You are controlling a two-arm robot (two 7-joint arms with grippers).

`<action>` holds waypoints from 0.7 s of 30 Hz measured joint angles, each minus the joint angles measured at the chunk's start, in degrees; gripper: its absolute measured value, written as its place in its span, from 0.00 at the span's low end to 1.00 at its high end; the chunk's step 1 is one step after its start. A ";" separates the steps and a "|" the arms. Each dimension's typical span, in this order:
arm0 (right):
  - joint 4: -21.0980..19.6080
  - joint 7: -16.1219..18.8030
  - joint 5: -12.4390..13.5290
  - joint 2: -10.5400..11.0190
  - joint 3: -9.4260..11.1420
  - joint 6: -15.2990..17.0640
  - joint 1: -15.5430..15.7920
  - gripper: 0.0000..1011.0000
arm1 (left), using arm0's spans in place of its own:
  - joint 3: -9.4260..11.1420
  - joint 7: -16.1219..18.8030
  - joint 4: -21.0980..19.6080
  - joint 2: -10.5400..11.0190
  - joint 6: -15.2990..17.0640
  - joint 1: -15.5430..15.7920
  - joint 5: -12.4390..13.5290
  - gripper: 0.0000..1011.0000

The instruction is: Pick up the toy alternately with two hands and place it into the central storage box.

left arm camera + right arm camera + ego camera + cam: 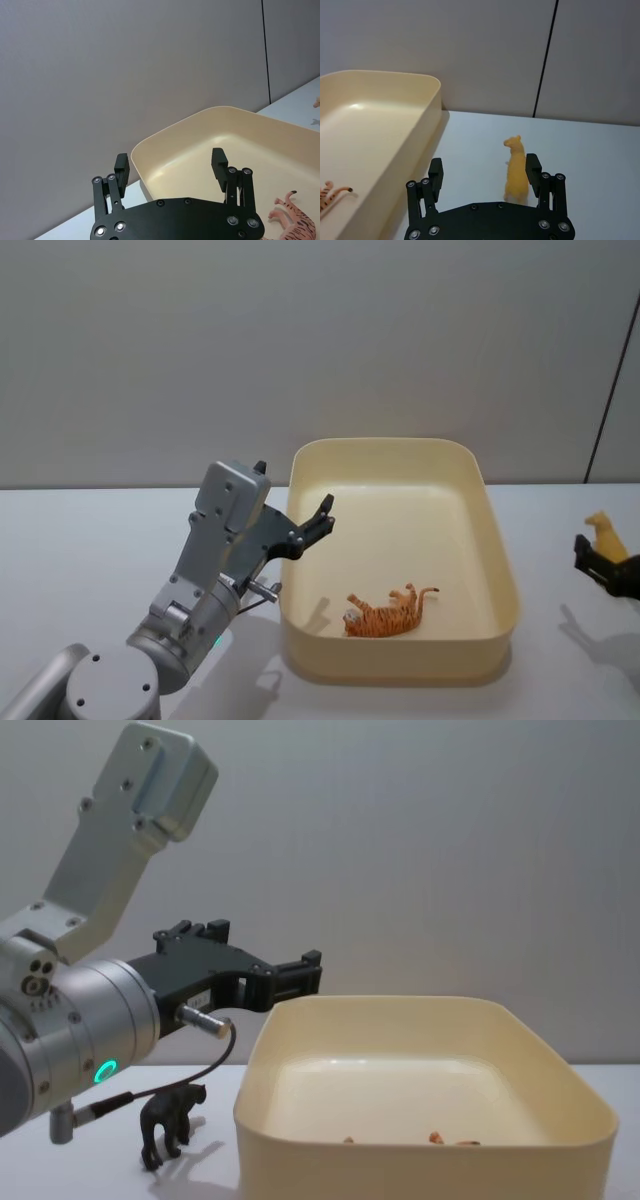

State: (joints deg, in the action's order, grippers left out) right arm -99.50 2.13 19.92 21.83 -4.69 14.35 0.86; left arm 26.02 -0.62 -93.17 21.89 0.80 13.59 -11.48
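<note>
The box (400,655) is cream, the tiger (385,617) orange-striped

Soft, even, fairly bright light falls from overhead. The left arm (215,570) throws a pale, blurred shadow on the table (80,540) by the box's (505,570) near left corner. Another faint shadow lies at the table's right edge. A mild sheen marks the box floor (355,106). Wrist views look crisp.

Storage box (385,445) sits mid-table (80,540), w/ toy tiger (385,615) lying inside near its front wall. We find left gripper (170,159) above box's left rim, a toy animal (170,1120) on table just left of box. Right of box, third toy (516,170) stands ahead of fingers of right gripper (484,162).
</note>
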 joint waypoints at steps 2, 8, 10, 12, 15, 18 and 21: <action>0.49 -0.23 -0.18 0.30 0.23 0.10 0.25 0.99 | 0.00 0.00 0.00 0.00 0.00 0.00 0.00 0.99; 2.20 -0.49 -1.08 0.75 0.62 0.17 0.17 0.99 | 0.00 0.00 0.00 0.00 0.00 0.00 0.00 0.99; 2.72 -0.52 -1.42 0.81 0.67 0.17 -0.01 0.99 | 0.00 0.00 0.00 0.00 0.00 0.00 0.00 0.99; 3.47 -0.52 -1.79 0.83 0.69 0.17 -0.36 0.99 | 0.00 0.00 0.00 0.00 0.00 0.00 0.00 0.99; 4.22 -0.52 -2.18 0.82 0.70 0.16 -0.73 0.99 | 0.00 0.00 0.00 0.00 0.00 0.00 0.00 0.99; 5.80 -0.28 -2.89 0.56 0.54 0.17 -1.59 0.99 | 0.00 0.00 0.00 0.00 0.00 0.00 0.00 0.99; 7.32 0.11 -3.44 0.14 0.18 0.19 -2.48 0.99 | 0.00 0.00 0.00 0.00 0.00 0.00 0.00 0.99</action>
State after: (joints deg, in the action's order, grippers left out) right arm -92.18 2.24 16.48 21.97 -4.51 14.54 -1.62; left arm 26.02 -0.63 -93.17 21.90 0.79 13.59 -11.48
